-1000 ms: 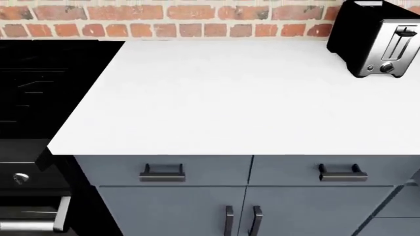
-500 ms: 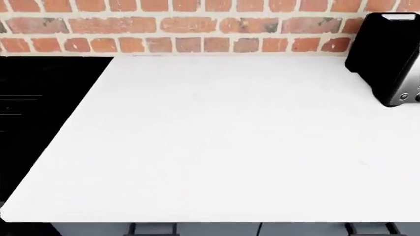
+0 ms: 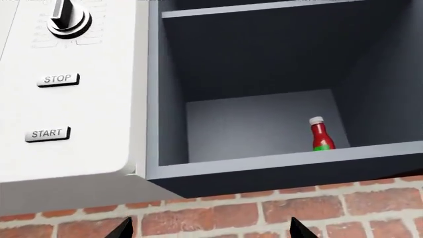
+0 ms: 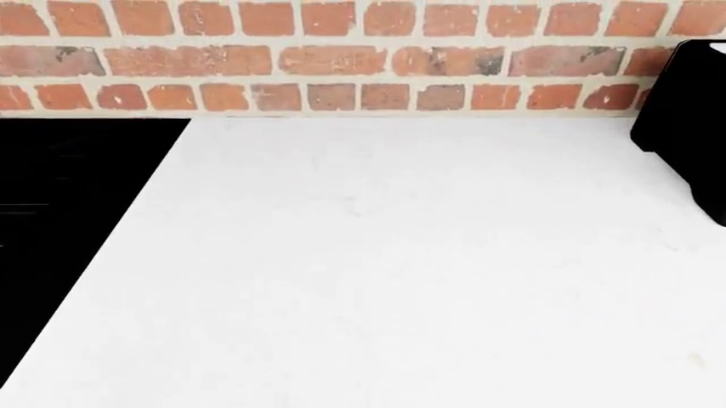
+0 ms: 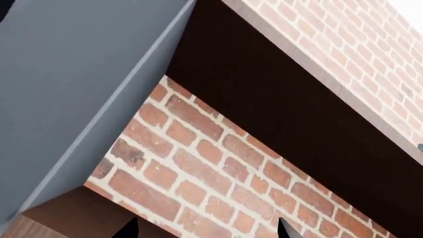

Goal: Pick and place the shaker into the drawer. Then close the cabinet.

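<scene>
Inside an open blue-grey cabinet [image 3: 264, 59], our left wrist view shows a small red bottle with white cap [image 3: 320, 134] standing upright. Both our claws [image 3: 208, 229] [image 5: 205, 229] show spread, empty tips.

One red bottle [image 3: 320, 135], two buttons [image 3: 58, 80], perhaps one knob [image 3: 69, 21].

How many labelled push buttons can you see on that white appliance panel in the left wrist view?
2. The STOP button sits on the white panel nearer the round knob; the START button is further from it. More may lie outside the frame.
</scene>
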Tool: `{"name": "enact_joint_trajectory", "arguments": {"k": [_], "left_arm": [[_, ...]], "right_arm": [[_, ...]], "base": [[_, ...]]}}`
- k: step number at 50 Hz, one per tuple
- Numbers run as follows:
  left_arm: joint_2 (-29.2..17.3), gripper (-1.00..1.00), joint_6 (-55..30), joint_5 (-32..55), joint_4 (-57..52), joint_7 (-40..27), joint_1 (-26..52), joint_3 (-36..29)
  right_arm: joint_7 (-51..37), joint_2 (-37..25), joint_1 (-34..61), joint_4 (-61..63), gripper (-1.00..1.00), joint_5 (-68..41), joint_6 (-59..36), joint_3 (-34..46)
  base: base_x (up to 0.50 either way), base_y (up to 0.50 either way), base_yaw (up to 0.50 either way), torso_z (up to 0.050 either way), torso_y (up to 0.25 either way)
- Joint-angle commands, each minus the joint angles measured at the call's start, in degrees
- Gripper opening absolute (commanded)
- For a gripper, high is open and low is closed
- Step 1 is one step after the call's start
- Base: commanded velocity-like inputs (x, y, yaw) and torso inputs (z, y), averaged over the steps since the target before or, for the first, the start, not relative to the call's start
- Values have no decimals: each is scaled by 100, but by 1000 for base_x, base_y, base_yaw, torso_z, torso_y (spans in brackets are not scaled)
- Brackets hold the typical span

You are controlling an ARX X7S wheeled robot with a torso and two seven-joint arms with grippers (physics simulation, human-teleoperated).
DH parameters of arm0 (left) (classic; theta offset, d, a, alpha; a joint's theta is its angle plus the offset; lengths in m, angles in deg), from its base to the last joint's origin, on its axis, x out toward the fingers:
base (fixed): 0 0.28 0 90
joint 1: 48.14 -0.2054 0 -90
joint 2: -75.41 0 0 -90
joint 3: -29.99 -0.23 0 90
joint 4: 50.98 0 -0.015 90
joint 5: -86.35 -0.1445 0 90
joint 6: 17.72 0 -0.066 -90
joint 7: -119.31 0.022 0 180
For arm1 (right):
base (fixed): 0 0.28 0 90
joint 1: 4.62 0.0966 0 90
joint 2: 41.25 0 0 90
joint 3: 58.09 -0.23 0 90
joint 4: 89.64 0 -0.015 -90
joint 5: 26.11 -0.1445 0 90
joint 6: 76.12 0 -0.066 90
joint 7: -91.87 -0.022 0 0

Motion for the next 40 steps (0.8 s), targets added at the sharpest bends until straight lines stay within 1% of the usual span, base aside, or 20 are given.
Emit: {"name": "enact_joint_trajectory", "arguments": {"k": [1,3,11,20,22,24,27,30,33,35,37,40], "left_arm": [[5,100,32,-19,-44,9,-42,10],[4,100,44,-23,-44,12,-58,9],[-13,100,68,-21,-72,21,-101,23],[-55,100,60,7,-173,30,-132,46],[-62,100,51,12,-204,23,-141,51],[-72,100,43,25,-240,17,-142,63],[-84,100,53,33,-294,1,-160,66],[-93,100,74,40,-343,-14,-191,57],[-98,100,140,28,-389,-44,-249,23],[-93,100,216,23,-443,-92,-314,-23],[-96,100,293,18,-516,-135,-377,-67],[-127,100,479,-10,-642,-210,-519,-179]], "right_arm": [[21,-14,-63,87,100,-15,-8,-100],[31,-19,-69,98,100,-21,-20,-90],[40,-32,-96,126,100,-22,-36,-72],[44,106,407,-8,100,115,14,174],[147,178,544,-54,100,289,90,227],[826,423,555,-128,100,1247,218,187],[2308,1092,556,-521,100,3290,647,-129],[3696,2018,557,-1105,100,5271,1579,-910],[4533,2976,557,-1550,100,6569,2650,-1846],[4795,3328,550,-1825,100,6753,2877,-1962],[4787,3467,409,-1988,100,6651,2989,-1889],[4537,3683,96,-2295,100,6361,3338,-1766]], "base": [[16,0,0,0,0],[209,0,0,0,0],[500,0,0,0,0],[0,0,0,0,1],[0,0,0,0,0],[0,0,0,0,0],[0,0,0,0,0],[0,0,0,0,0],[0,0,0,0,0],[0,0,0,0,0],[0,0,0,0,0],[0,0,0,0,0]]}}
